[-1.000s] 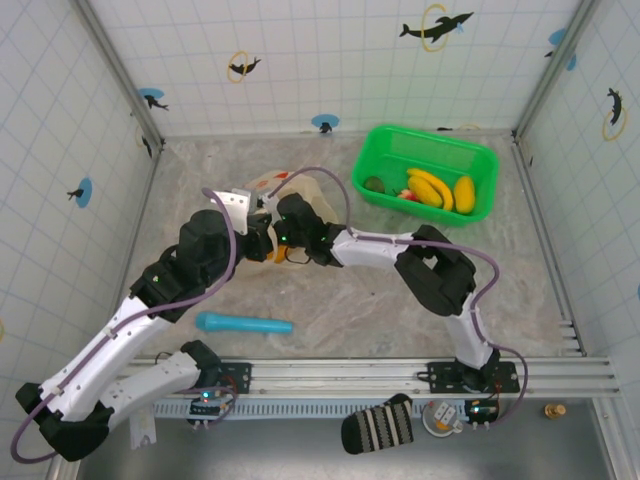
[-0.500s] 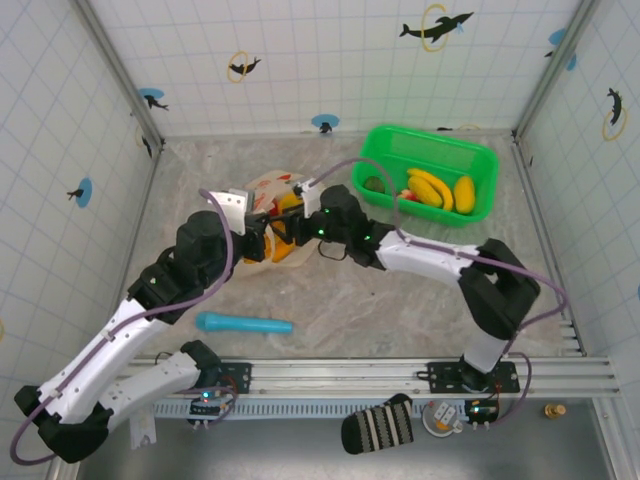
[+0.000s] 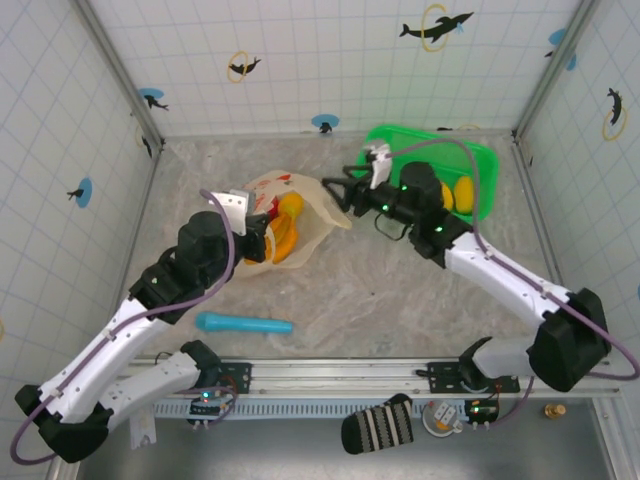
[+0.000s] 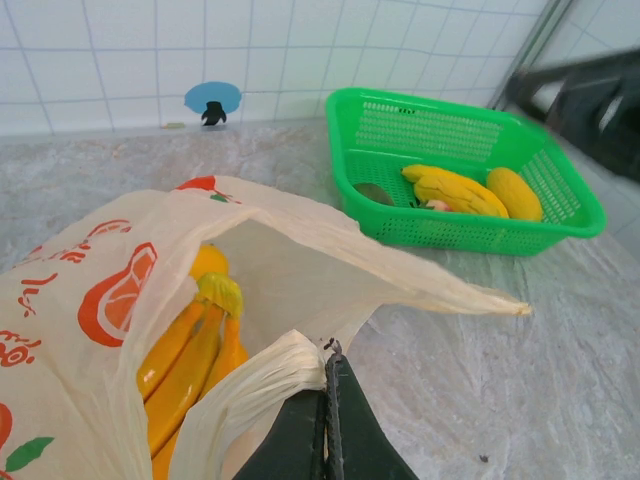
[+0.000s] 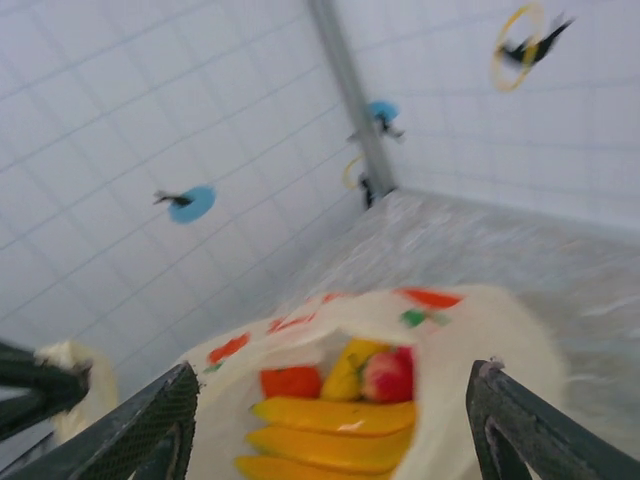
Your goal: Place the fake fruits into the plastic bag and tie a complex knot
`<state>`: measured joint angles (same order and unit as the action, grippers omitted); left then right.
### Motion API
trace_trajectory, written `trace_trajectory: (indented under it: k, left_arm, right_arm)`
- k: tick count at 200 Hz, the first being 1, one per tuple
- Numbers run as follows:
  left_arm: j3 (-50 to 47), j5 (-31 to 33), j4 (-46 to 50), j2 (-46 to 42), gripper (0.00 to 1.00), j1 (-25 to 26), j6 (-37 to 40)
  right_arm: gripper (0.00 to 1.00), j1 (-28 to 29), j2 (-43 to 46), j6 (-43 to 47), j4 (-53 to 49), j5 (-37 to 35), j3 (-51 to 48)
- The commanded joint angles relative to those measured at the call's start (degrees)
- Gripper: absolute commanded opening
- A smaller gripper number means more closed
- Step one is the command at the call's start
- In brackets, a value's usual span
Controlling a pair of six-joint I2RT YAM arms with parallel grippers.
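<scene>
Left gripper clamps a handle of the bag; loading looks part done.
It holds the bag's mouth open on the table, with bananas and a red piece inside. Beyond, the right gripper hangs spread and empty, between bag and basket. More fruits lie in the basket, so the next move calls for a reach there, a grasp, then a drop through the held mouth.

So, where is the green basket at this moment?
In the top view the green basket stands in the far right corner of the table, with the right arm over its left part; the plastic bag lies to its left.
</scene>
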<state>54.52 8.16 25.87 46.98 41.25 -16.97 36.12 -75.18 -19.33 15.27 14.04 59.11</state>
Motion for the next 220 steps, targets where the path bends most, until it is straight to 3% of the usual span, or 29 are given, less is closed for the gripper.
trace_trajectory:
  k: [1, 30, 54, 72, 96, 132, 220]
  left_arm:
    - [-0.9, -0.5, -1.6, 0.4, 0.0, 0.3, -0.2]
    - [-0.7, -1.4, -1.8, 1.2, 0.0, 0.3, 0.2]
    - [-0.5, -1.7, -1.7, 1.6, 0.0, 0.3, 0.4]
    - [-0.5, -1.9, -1.5, 1.8, 0.0, 0.3, 0.6]
    - [-1.4, -2.6, -1.9, 1.9, 0.0, 0.3, 0.5]
    - [-1.9, -2.8, -2.0, 2.6, 0.0, 0.3, 1.1]
    - [-1.6, -3.1, -2.0, 3.0, 0.0, 0.3, 1.0]
  right_arm:
    - [0.69, -8.5, -2.5, -0.9, -10.2, -6.7, 4.9]
    - [0.68, -16.0, -16.4, -1.8, -27.6, -4.8, 19.9]
    - [0.73, -18.5, -27.9, -2.3, -37.2, -3.8, 31.8]
    - [0.71, -19.9, -33.4, -1.6, -41.4, -5.5, 37.0]
    - [0.69, -21.5, -39.9, -2.0, -44.4, -1.6, 42.2]
    - [0.69, -21.6, -46.5, -4.3, -44.0, 5.5, 44.6]
    - [0.71, -19.9, -54.7, -3.1, -44.5, 5.4, 44.4]
